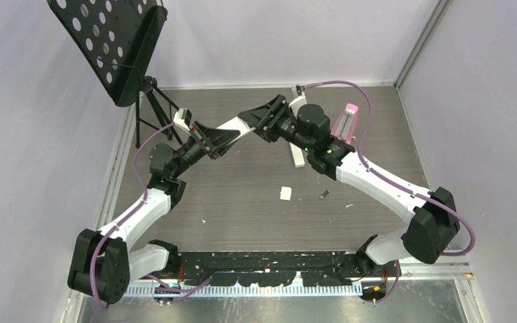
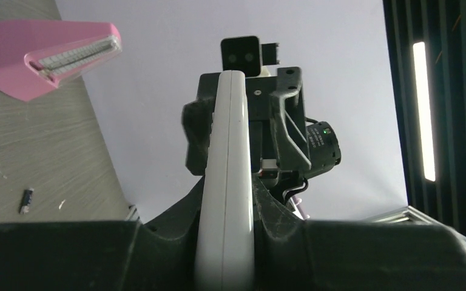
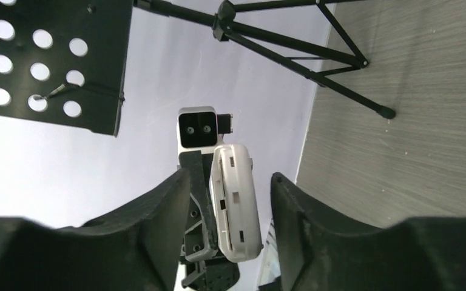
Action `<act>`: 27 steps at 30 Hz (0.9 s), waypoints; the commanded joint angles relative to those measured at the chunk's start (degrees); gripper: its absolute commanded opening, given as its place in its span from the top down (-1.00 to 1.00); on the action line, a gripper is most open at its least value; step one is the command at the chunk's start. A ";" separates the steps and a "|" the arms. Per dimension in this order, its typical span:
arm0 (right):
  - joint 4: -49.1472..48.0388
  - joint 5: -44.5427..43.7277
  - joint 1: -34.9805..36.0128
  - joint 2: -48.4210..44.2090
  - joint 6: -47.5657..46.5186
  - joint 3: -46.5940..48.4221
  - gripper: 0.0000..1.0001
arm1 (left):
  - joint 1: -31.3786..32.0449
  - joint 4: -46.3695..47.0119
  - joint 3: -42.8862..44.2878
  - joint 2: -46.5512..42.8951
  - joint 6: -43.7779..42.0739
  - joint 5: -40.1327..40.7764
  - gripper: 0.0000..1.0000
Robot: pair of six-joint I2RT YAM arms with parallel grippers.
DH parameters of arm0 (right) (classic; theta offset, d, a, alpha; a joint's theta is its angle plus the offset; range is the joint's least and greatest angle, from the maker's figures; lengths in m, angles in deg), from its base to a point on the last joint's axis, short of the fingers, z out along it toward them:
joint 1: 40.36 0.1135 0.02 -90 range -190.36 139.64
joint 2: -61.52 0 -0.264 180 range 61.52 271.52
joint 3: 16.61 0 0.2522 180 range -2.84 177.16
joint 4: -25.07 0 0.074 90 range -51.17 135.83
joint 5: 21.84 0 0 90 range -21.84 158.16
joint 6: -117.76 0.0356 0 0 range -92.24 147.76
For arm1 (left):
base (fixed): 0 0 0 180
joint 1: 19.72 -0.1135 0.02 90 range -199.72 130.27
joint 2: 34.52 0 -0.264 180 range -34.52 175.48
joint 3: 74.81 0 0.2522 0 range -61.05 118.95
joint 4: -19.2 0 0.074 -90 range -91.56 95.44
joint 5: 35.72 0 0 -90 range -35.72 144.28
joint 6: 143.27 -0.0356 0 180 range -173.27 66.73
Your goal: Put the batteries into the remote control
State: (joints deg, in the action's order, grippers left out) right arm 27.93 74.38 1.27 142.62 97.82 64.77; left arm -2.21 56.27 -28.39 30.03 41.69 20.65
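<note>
Holding the remote control (image 2: 227, 139) edge-on, left tool (image 2: 226, 209) is clamped on it; right tool (image 3: 229, 182) sits open around its end

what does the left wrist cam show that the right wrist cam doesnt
Only the left wrist view: a pink wedge-shaped object and one battery lying on the table.
Only the right wrist view: the perforated black music stand, its tripod legs, and the slotted face of the remote control.
Both: the remote control, seen edge-on from the left wrist. It is clamped in the left gripper, and the right gripper is open, its fingers either side of the remote, not touching it.
</note>
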 commanded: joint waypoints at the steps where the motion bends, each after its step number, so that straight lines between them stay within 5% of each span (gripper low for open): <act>1: -2.05 -0.45 0.50 -3.94 -2.21 -2.00 -0.31 | 0.35 -5.50 2.66 -3.27 -8.47 -2.44 1.00; 4: -2.14 -1.10 -0.56 -7.30 -3.92 -3.68 -0.54 | 0.24 -10.99 2.68 -4.53 -13.92 -2.32 1.00; 9: 5.23 -3.58 -2.96 -12.58 -7.76 -5.15 -0.53 | -0.11 -17.11 2.61 -5.30 -21.68 -2.04 1.00; 16: 40.84 -22.26 -5.88 -15.58 -16.78 -3.16 -0.28 | -0.20 -29.99 2.19 -6.76 -33.53 1.33 1.00; 21: 60.82 -34.50 -6.79 -14.40 -13.79 -6.52 -0.24 | -0.20 -33.43 1.49 -7.09 -37.52 2.68 1.00; 27: 63.35 -28.62 -9.52 -12.09 -10.74 -12.95 -0.36 | -0.20 -34.33 1.24 -6.15 -39.38 2.73 1.00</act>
State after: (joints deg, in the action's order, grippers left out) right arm 84.65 46.82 -6.89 129.16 84.97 54.15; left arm -2.21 21.97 -27.64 24.43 5.89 22.79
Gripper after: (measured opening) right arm 0.654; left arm 0.222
